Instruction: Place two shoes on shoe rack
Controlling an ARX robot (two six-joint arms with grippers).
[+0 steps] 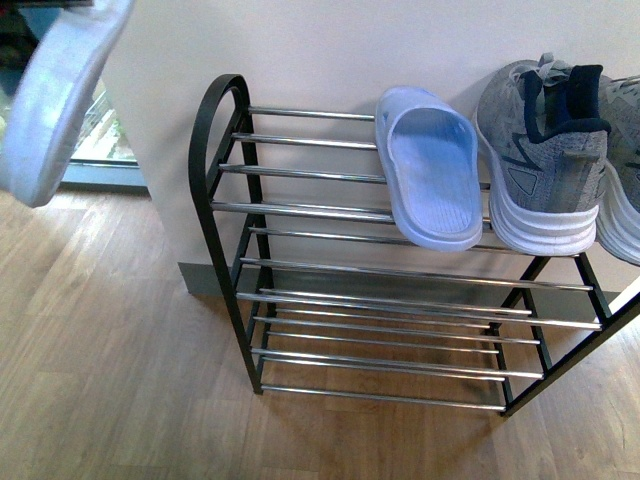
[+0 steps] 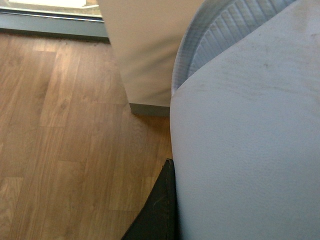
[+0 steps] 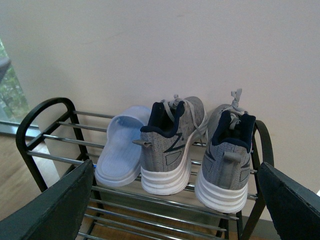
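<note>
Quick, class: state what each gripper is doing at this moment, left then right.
Left gripper: holding a pale blue slide; one of its jaws is hidden behind the slide.
Right gripper: open, holding nothing, facing the shoe rack.

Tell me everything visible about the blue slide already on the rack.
The pale blue slide looks like soft foam, open-toed with a wide strap band and a textured footbed. It lies sole-down on the top shelf of the shoe rack, toe toward the wall, heel hanging slightly over the front bar. It sits just left of a grey sneaker; whether they touch is unclear.

Plain white wall (image 1: pixel 330 45), wood-plank floor (image 1: pixel 100 370), window (image 1: pixel 100 135) at left.
</note>
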